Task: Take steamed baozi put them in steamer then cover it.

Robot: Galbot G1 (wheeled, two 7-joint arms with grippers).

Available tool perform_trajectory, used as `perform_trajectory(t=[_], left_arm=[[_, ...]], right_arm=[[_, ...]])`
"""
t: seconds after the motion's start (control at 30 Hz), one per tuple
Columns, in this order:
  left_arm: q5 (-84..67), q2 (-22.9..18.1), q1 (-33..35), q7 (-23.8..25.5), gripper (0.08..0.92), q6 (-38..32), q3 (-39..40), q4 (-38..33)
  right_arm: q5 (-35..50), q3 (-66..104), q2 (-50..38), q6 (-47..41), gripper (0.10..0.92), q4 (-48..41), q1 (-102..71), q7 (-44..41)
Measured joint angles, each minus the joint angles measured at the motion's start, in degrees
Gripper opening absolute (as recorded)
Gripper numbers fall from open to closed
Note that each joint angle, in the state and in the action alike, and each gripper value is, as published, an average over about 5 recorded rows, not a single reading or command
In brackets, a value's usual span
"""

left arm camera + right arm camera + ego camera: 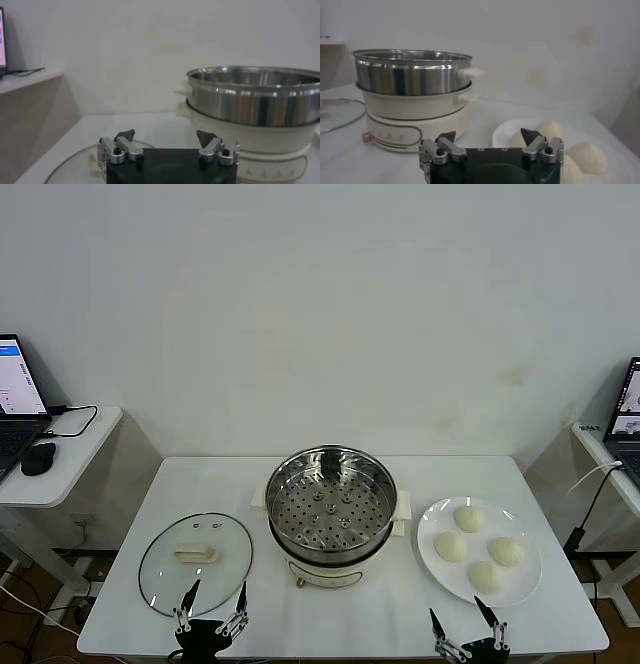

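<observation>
The left pincer (212, 600) sits at about seven o'clock, its tips spread wide and empty. The right pincer (463, 620), at five o'clock, likewise gapes, seemingly holding nothing.

I stand in a lab or test room. Bare white wall (330, 304), plain white surface (200, 484). Open laptops (18, 399) sit on side desks (70, 454).
</observation>
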Motion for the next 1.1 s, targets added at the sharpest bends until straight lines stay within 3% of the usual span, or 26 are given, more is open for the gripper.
perform_trajectory(t=[0.27, 0.57, 0.87, 1.1], left_arm=[[3.09, 1.2, -0.95, -2.23, 0.823, 2.03, 0.3, -0.58], [6.51, 1.75, -1.48, -3.8, 0.823, 4.29, 0.57, -1.16], [7.73, 1.72, -2.11, -4.33, 0.823, 5.14, 0.62, -1.42], [8.12, 1.82, -2.29, -4.47, 0.823, 5.34, 0.62, -1.32]], right_arm=[[-10.83, 5.23, -5.97, -4.84, 0.823, -1.21, 6.6, -3.58], [-20.25, 10.09, -19.7, -8.76, 0.823, -6.18, 15.27, -12.63], [-21.65, 8.02, -34.45, -12.01, 0.823, -14.48, 25.84, -24.35], [-20.08, -0.33, -41.14, -13.69, 0.823, -22.13, 37.43, -34.42]])
